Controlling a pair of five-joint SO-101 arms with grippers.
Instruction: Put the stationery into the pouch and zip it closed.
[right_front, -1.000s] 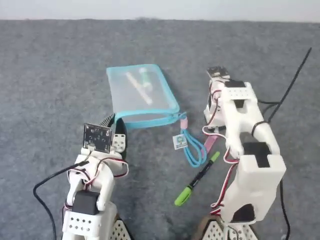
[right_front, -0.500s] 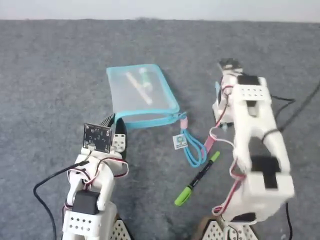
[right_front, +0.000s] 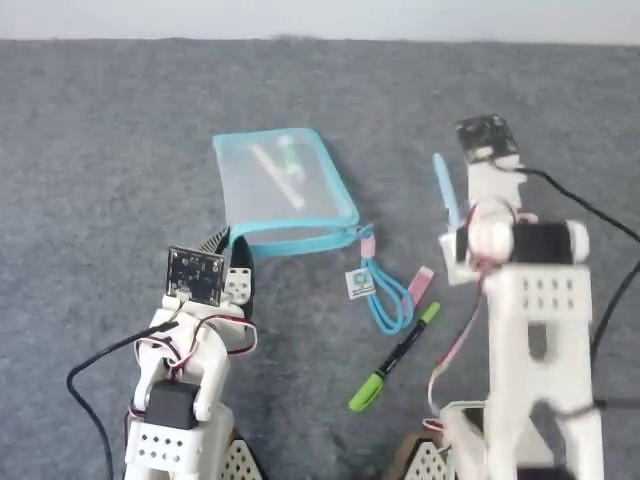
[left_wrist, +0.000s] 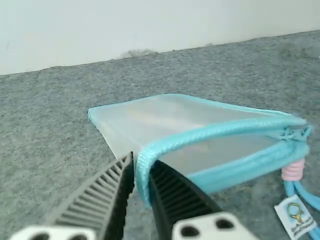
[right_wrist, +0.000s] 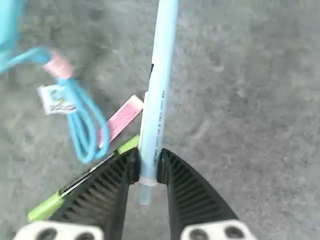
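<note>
While the left gripper (left_wrist: 140, 164) pinches the pouch (left_wrist: 175, 122), the right gripper (right_wrist: 148, 159) clamps the pen (right_wrist: 161, 70).

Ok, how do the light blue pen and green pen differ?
The light blue pen is clamped in the right gripper; the green pen lies loose on the table beside the blue strap. The light blue pen is one pale colour; the green pen has a black barrel with green ends. Both are outside the pouch.

The table is covered edge to edge by a grey, felt-like mat (right_front: 100, 150). The mat is bounded at its far side by a plain white wall (right_front: 320, 18). A small tuft of fluff (left_wrist: 135, 52) is seen at that joint.
</note>
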